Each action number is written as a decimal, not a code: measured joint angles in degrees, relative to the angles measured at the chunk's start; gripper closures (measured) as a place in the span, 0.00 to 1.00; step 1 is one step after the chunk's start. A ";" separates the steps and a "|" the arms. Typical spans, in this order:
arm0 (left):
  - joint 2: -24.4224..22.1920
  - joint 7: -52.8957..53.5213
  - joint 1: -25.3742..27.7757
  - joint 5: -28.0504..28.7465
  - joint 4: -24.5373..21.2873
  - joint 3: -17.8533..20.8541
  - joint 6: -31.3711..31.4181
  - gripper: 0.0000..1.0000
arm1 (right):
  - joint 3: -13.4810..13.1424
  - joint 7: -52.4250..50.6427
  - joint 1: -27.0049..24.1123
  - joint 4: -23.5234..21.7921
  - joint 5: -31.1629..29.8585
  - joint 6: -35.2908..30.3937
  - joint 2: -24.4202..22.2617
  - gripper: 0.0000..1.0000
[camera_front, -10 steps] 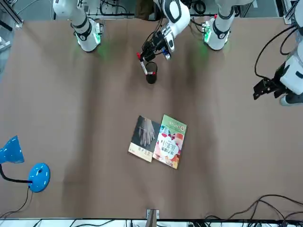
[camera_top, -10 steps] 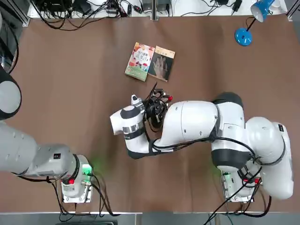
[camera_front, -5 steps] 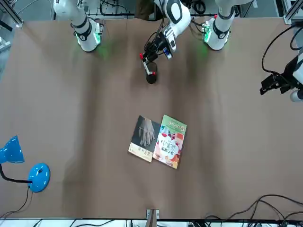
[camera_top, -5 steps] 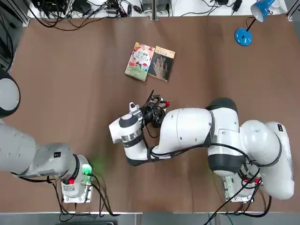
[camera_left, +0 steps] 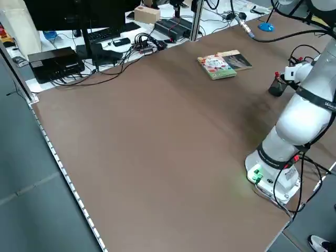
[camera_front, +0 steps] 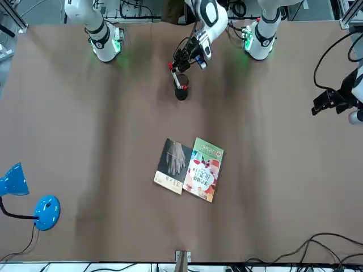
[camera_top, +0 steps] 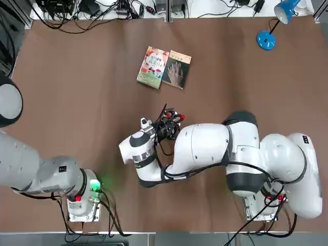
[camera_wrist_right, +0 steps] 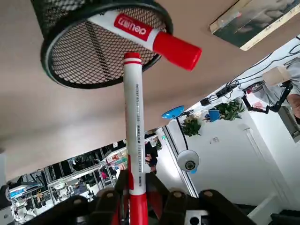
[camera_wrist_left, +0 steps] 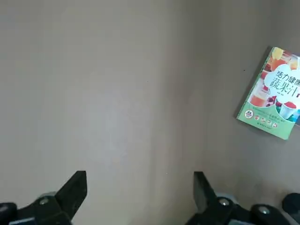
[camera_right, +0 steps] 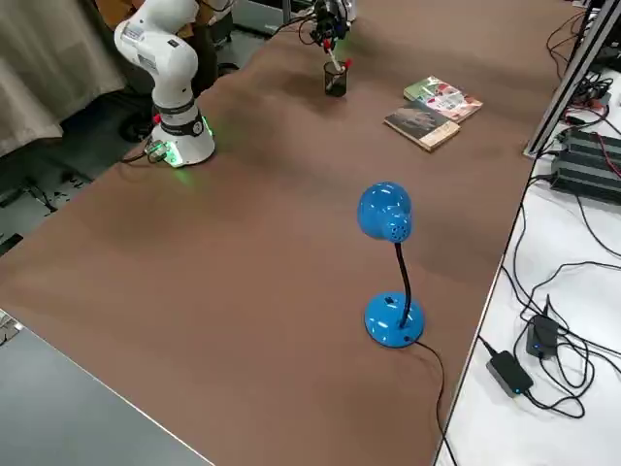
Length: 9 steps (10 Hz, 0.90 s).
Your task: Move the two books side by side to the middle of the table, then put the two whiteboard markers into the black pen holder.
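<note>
Your right gripper (camera_wrist_right: 137,180) is closed on a marker (camera_wrist_right: 134,117), holding it near one end, with the free red end pointing towards the holder (camera_right: 336,87). In the right wrist view that end overlaps the holder's mouth, but you cannot tell whether it is inside the rim or just above it. Check the height from the right side view before you lower.

The second marker (camera_wrist_right: 176,49) is already in the holder, leaning so that its red cap sticks out over the rim. It looks like the last insertion is the step in hand. Bring the free end over the open part of the mesh mouth, away from that cap, line the marker up with the holder, then lower gently. If it catches on the rim or the cap, lift and re-centre; pushing could tip so light a cup. Let go only once the end is well below the rim, and back off straight so your fingers don't drag the holder.

Your left gripper (camera_wrist_left: 140,180) is open and empty above the table (camera_top: 72,118), out to the robot's left; leave it parked there. The floral book (camera_top: 153,67) and the dark book (camera_top: 177,69) lie side by side beyond the holder, about midway across from left to right, so keep clear of them. The blue lamp (camera_right: 396,320) is well apart.
</note>
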 joint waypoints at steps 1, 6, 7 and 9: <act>0.01 0.00 0.00 0.00 0.01 -0.02 0.00 0.00 | 0.00 0.00 0.00 0.02 0.00 0.00 0.09 0.79; 0.05 -0.21 -0.02 0.00 0.01 -0.13 -0.39 0.00 | -0.04 0.00 0.00 0.54 0.01 0.00 0.09 0.33; 0.05 -0.29 -0.07 0.00 0.02 -0.18 -0.41 0.00 | -0.07 0.00 0.00 0.63 0.01 -0.01 0.10 0.30; 0.38 -0.13 -0.67 0.00 1.27 -0.64 -0.41 0.00 | -0.66 0.01 -0.17 2.03 -0.01 -0.63 0.02 0.21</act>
